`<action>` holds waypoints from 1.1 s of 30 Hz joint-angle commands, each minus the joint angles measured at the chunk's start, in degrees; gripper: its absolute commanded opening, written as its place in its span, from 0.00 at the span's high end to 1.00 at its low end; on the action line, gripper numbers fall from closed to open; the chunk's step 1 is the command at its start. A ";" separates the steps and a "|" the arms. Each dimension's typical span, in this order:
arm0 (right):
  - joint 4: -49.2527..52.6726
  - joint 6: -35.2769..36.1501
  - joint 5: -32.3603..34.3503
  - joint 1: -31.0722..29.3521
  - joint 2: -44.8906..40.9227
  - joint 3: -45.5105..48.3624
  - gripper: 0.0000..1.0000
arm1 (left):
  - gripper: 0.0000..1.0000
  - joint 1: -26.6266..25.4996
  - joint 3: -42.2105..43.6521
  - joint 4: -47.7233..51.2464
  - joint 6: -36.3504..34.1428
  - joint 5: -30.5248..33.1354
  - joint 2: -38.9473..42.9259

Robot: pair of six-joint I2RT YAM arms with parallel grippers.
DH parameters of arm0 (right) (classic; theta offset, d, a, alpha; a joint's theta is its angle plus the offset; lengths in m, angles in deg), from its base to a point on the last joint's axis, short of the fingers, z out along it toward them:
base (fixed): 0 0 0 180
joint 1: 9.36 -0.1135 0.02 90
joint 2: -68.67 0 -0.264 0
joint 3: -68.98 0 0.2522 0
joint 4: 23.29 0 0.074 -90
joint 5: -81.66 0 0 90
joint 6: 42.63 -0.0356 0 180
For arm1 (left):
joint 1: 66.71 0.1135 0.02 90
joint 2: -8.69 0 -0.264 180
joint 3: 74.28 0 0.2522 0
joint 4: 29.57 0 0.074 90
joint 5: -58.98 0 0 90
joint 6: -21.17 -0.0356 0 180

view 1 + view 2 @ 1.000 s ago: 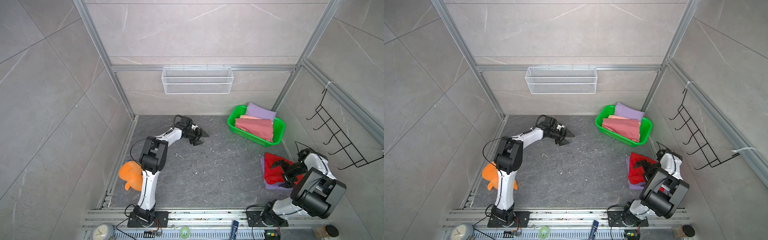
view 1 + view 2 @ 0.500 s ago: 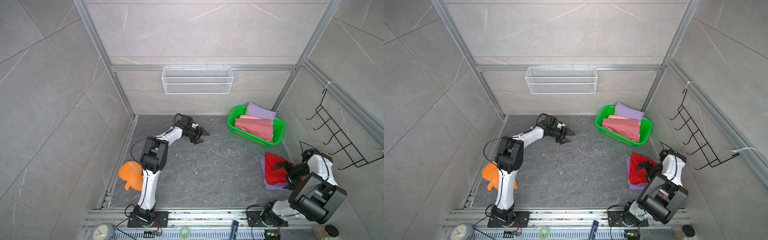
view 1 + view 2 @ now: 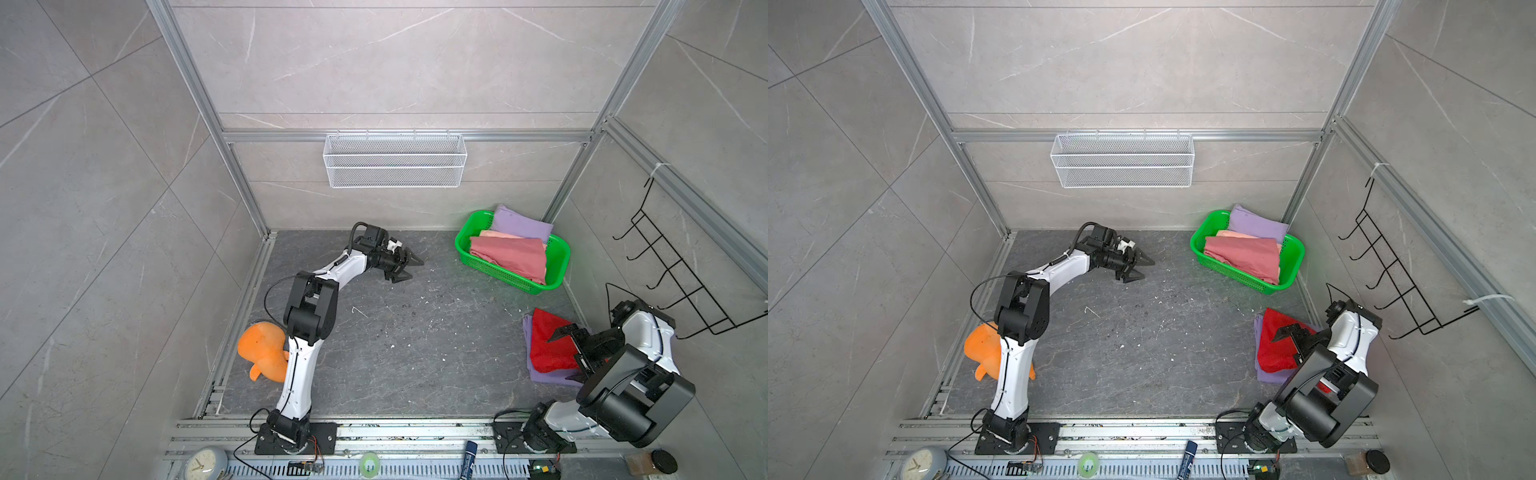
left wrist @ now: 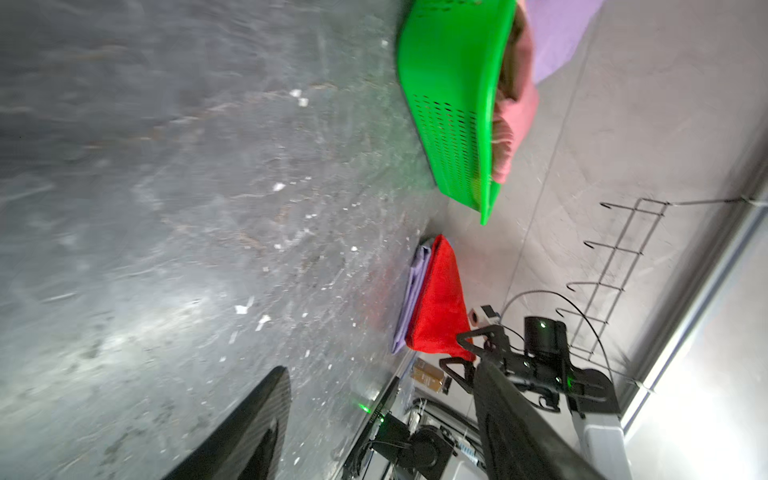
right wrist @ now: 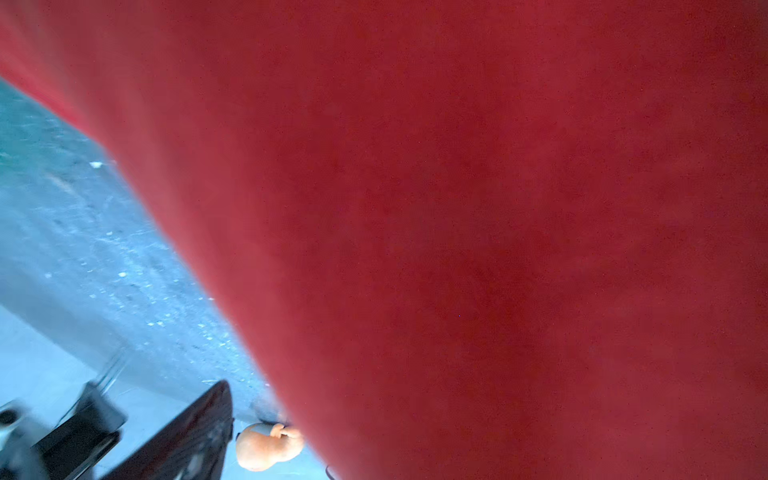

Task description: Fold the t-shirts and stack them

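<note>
My right gripper [image 3: 567, 356] has its jaws spread wide over the red t-shirt [image 3: 546, 340], gripping nothing; I cannot tell whether it touches the cloth. The red t-shirt lies folded on a lavender t-shirt [image 3: 544, 376] near the right wall [image 3: 706, 374]. My left gripper [image 3: 412, 270] is spread too, empty above the floor [image 3: 415, 332]. Beyond it, the green basket [image 3: 505, 276] holds a dusty rose t-shirt [image 3: 511, 255], a peach t-shirt [image 3: 494, 235] and a second lavender t-shirt [image 3: 521, 222].
</note>
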 commanded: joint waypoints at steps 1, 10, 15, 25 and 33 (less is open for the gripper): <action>-1.62 -0.66 3.02 0.15 0.21 2.95 0.01 | 0.29 -5.93 -4.82 -3.41 -0.80 -9.57 0.21; -12.64 -3.19 1.61 0.15 6.23 4.98 0.01 | 0.28 -17.43 -12.16 -28.90 16.88 -6.03 -8.31; -15.38 -2.11 3.95 0.18 11.30 1.75 0.01 | 0.28 -24.14 -25.94 -24.52 13.83 1.40 -16.98; -17.43 -1.64 2.63 -4.02 20.17 -0.79 0.01 | 0.29 -28.79 -35.62 -29.71 15.34 14.75 -25.70; -19.59 -0.92 3.85 -12.16 25.02 -2.91 0.01 | 0.28 -30.65 -38.78 -26.85 11.16 21.85 -28.27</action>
